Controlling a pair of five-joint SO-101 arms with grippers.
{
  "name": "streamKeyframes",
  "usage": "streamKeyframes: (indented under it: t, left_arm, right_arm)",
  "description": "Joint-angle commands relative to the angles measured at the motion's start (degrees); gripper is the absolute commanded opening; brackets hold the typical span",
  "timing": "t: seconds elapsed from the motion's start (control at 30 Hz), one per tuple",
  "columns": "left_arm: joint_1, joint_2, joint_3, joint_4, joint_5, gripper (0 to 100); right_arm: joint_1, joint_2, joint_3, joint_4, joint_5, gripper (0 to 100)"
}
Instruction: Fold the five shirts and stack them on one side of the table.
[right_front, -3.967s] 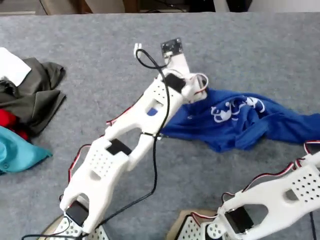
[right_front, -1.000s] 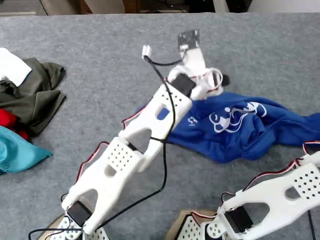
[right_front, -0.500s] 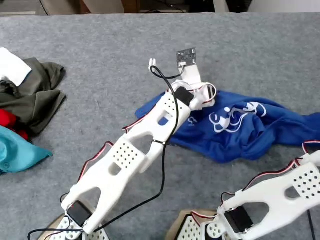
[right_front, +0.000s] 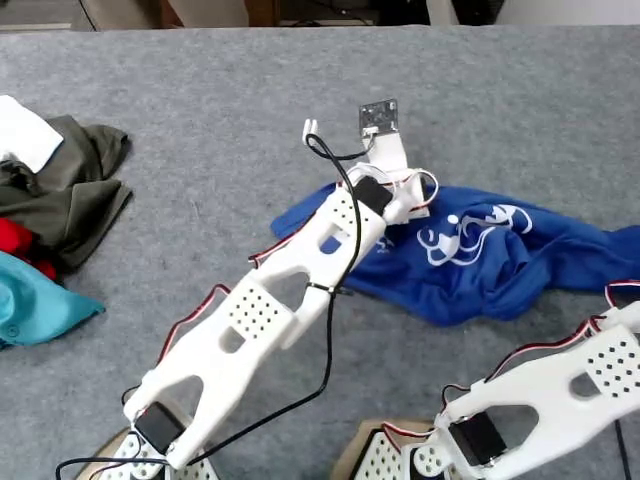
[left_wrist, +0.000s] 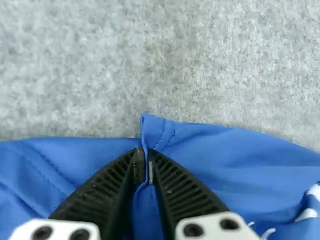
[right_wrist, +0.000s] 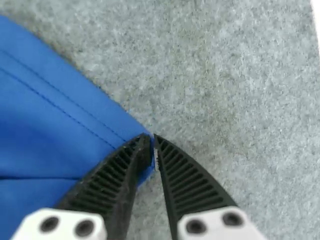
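The blue shirt (right_front: 500, 260) lies rumpled on the grey tabletop (right_front: 200, 100), right of centre, its long axis running side to side. The left arm's fingers (left_wrist: 105, 190) are closed tight on a raised fold at the shirt's far edge, well in from its left end. The right arm's fingers (right_wrist: 110, 175) pinch its corner at the opposite end. Only the right arm thus has its nearer end, with the cloth slack between the arms.

Judgement: spreading requires pulling outward along that axis. There is bare tabletop beyond the far hem. The pile of other shirts (right_front: 60, 200) sits well apart at the left edge.
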Motion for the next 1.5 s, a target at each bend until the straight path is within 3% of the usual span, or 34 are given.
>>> streamKeyframes:
  t: [0.0, 0.13, 0.5, 0.87, 1.1, 1.47]
  left_arm:
    - [-0.4, -1.4, -12.2, 2.8, -0.3, 2]
    - [-0.7, -1.4, -21.9, 5.9, -1.3, 2]
    - [-2.6, -16.0, -21.3, 12.7, -1.8, 2]
    - [-14.6, -43.4, -21.3, 26.5, -2.0, 2]
    - [-26.0, -62.8, -21.2, 31.4, -10.9, 2]
    - [-29.0, -84.0, -20.5, 44.3, -23.3, 2]
  right_arm:
    - [-1.8, -5.0, -2.3, 1.0, 0.4, 0.5]
    - [-5.1, -10.6, -2.7, 6.2, 0.4, 0.5]
    - [-18.9, -30.2, -2.8, 21.4, -7.3, 0.5]
    - [-24.6, -59.1, -2.8, 25.2, -21.2, 0.4]
    - [-24.1, -72.0, -8.9, 25.5, -35.1, 0.4]
    - [-26.6, -81.5, -23.7, 33.7, -35.1, 0.4]
